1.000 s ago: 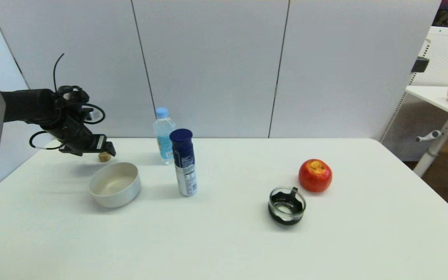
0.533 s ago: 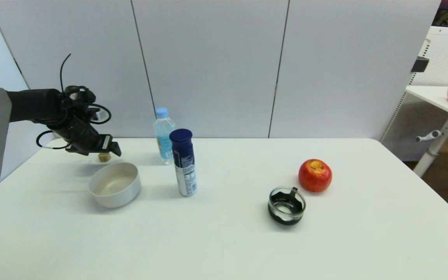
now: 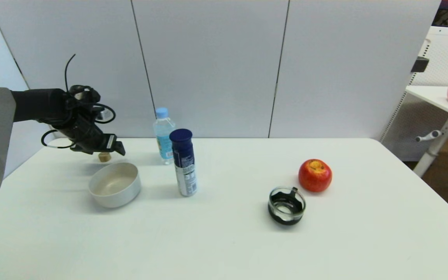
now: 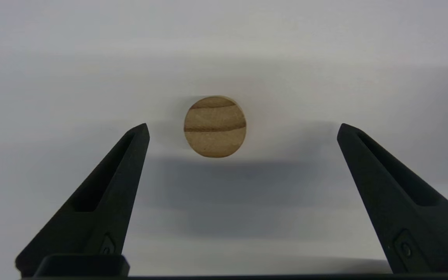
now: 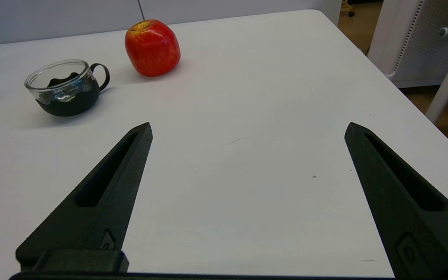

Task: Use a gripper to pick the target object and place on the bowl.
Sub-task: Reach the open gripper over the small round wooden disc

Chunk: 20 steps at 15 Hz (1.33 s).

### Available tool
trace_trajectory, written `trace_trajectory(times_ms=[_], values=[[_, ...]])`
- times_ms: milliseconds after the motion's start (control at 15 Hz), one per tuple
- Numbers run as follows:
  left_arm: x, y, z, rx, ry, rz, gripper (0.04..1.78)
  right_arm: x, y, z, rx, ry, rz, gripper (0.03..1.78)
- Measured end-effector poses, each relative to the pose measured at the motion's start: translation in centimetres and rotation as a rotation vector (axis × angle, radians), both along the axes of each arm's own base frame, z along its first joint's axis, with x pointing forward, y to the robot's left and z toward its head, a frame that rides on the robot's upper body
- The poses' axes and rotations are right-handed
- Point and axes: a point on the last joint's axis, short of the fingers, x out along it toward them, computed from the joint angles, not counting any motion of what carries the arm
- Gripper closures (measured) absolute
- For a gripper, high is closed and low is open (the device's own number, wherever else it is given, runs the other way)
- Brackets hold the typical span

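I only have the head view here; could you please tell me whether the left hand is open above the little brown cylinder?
Observer: Yes. The left wrist view shows the left hand wide open, with the cylinder between its two fingers and just ahead of the tips, touching neither.
Operator: Thank you. Which face of it shows there?
Observer: Its round, grained top, seen from straight above.
Operator: And where is the right hand, please? I cannot see it.
Observer: The right hand is open above the bare table, with the glass cup and the apple farther off.
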Motion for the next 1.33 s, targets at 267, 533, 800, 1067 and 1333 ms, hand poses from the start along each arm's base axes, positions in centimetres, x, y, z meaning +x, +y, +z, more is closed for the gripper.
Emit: trace_trajectory(times_ms=[267, 533, 800, 1067, 1333], values=[[0.2, 0.0, -0.5, -0.001, 0.008, 0.006, 0.11, 0.0, 0.0, 0.0, 0.000, 0.000, 0.000, 0.10], [0.4, 0.1, -1.0, -0.001, 0.017, 0.009, 0.11, 0.0, 0.0, 0.0, 0.000, 0.000, 0.000, 0.10], [0.5, 0.1, -1.2, 0.000, 0.020, 0.009, 0.11, 0.0, 0.0, 0.0, 0.000, 0.000, 0.000, 0.10], [1.2, 0.3, -1.3, 0.006, -0.037, 0.020, 0.11, 0.0, 0.0, 0.0, 0.000, 0.000, 0.000, 0.10], [1.4, 0.7, -1.8, 0.013, -0.031, 0.036, 0.11, 0.0, 0.0, 0.0, 0.000, 0.000, 0.000, 0.10]])
